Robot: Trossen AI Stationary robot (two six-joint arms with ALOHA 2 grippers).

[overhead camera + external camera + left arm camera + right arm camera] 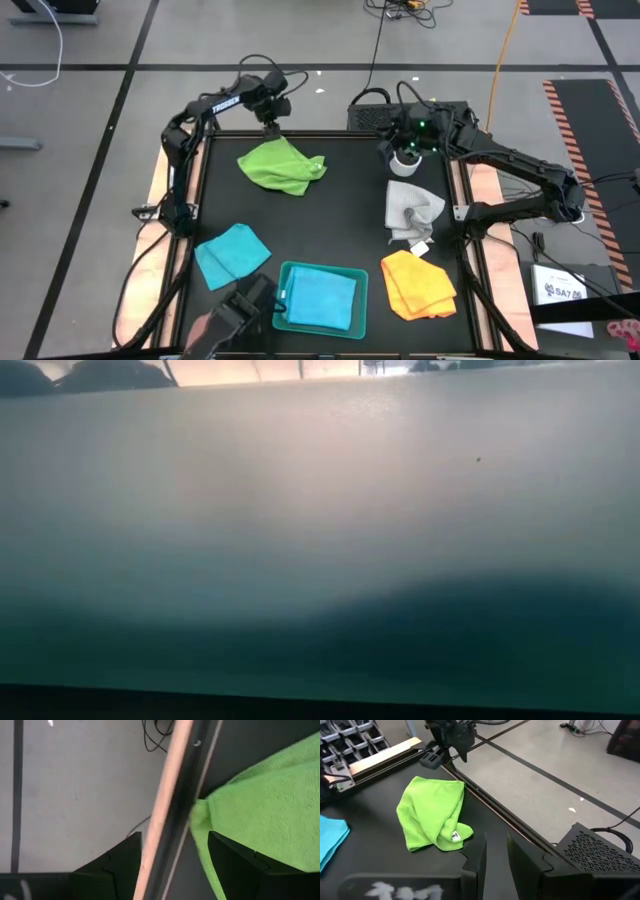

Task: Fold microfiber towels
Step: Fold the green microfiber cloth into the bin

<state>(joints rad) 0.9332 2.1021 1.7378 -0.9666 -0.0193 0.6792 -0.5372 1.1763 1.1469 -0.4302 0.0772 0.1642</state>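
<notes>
The left gripper (272,122) hangs with its fingers spread wide over the far edge of the dark surface (340,215), right at the corner of the lime green towel (282,165), which lies rumpled there. The right gripper (405,157) sits near the far right edge with its fingers drawn narrow on nothing, just beyond the crumpled grey-white towel (410,210). Nearer, a yellow-orange towel (418,284) lies at the right, one turquoise towel (232,254) at the left, and another turquoise towel (322,298) rests in the teal tray (283,272).

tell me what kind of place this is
Probably a robotics lab or test workshop: a black work table standing on a grey floor marked with tape lines, loose cables trailing across it, and hazard-striped tape nearby.
</notes>
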